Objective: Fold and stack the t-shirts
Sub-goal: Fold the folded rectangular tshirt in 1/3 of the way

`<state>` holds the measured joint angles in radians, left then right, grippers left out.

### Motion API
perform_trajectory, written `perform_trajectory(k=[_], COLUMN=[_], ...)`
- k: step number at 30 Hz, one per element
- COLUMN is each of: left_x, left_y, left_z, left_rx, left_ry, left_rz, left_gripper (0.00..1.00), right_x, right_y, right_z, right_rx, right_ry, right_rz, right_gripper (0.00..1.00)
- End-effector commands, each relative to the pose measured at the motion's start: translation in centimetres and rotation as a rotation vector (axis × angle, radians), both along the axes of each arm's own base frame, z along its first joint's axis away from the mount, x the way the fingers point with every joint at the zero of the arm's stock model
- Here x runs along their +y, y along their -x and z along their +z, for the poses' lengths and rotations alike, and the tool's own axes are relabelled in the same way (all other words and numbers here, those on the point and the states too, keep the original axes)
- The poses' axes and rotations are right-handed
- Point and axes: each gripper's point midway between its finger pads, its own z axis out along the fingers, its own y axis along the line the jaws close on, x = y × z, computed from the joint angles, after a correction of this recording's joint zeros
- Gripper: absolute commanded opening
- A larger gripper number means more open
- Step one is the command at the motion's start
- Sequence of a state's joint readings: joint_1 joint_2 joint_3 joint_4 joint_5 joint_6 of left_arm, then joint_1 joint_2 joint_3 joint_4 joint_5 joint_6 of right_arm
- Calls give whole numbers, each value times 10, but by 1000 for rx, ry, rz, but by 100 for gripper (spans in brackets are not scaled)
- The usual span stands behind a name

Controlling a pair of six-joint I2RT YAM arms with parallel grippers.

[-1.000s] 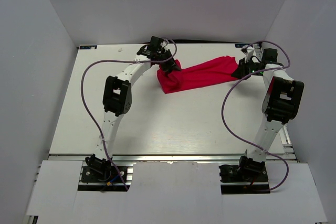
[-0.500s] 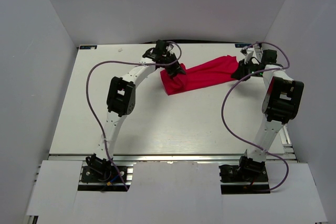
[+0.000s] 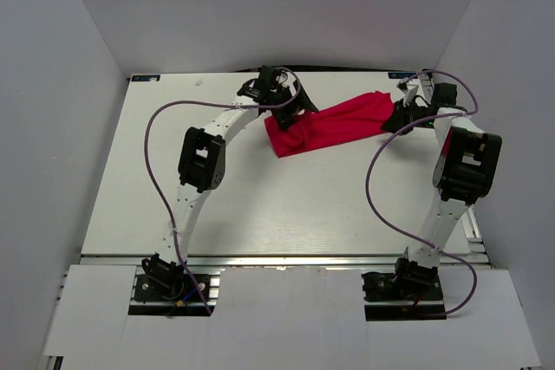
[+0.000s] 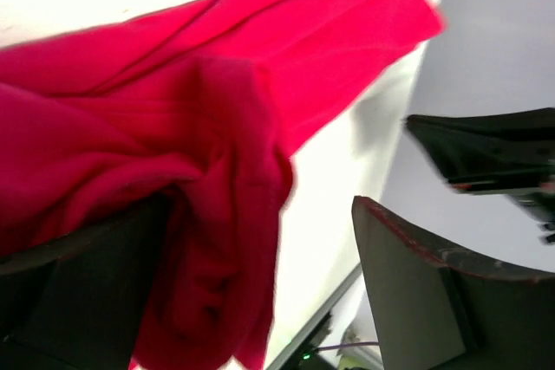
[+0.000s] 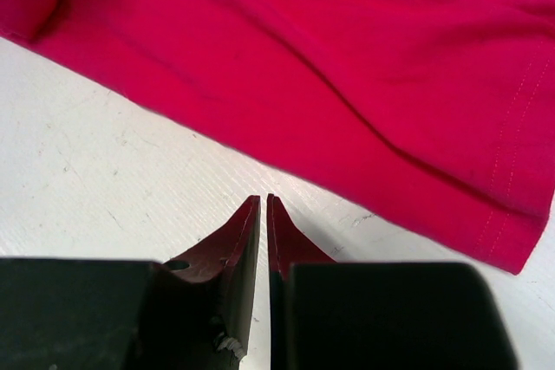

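From above, the red t-shirt (image 3: 334, 123) lies bunched in a band across the far part of the tabletop (image 3: 260, 205), its left end at the left end effector (image 3: 295, 103) and its right end at the right end effector (image 3: 401, 117). The left wrist view shows the fingers (image 4: 416, 301) spread wide, gripping nothing — a fold of cloth hangs between them against one finger. In the right wrist view the fingertips (image 5: 243, 231) are nearly together and empty — the shirt's hem lies just beyond them.

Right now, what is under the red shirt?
The table shows around the shirt, and its bunched end drapes over one left tool finger. Anything beneath the folds is hidden.
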<state>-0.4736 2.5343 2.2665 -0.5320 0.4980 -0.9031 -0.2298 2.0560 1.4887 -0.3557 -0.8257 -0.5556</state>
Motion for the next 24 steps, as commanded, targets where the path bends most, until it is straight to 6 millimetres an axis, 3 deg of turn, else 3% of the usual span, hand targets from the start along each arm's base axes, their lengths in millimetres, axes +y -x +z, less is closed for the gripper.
perform_trajectory(k=[1,8,10,11,12,13,14,16,18,19,20,22,23,24], left_x=[-13,-19,-16,-9,2,10,33,60,109,116,137,173,184,194], left_y=[-14,-11,-10,-12,-10,-11,-11,-8,-6,0,-1,11,15,20], left_z=[77,144,157,153,168,169,166,161,157,156,156,156,155,152], left_rx=[-138,-234,-276,-292,-341,-354,-365,-373,-380,-383,-388,-388,-387,-379], left_ry=[107,229,225,192,169,141,69,-1,-84,-107,-136,-190,-207,-221], left_rz=[2,-20,-25,-14,-11,1,38,65,140,148,182,240,252,265], left_gripper=[98,98,98,98,98,98,98,98,98,98,98,98,98,98], right_x=[0,6,14,22,29,37,52,71,110,110,136,157,179,188], right_y=[-1,0,3,5,6,9,11,14,20,20,25,25,31,30], right_z=[25,32,34,35,37,40,44,53,62,63,67,70,73,74], right_rx=[-62,-74,-71,-72,-71,-66,-74,-91,-109,-97,-106,-100,-108,-119], right_ry=[-7,-3,-10,-12,-18,-31,-34,-41,-47,-52,-55,-50,-47,-36], right_rz=[5,28,51,71,87,107,145,186,255,245,292,309,349,358], right_gripper=[13,13,13,13,13,13,12,12,10,10,8,7,7,8])
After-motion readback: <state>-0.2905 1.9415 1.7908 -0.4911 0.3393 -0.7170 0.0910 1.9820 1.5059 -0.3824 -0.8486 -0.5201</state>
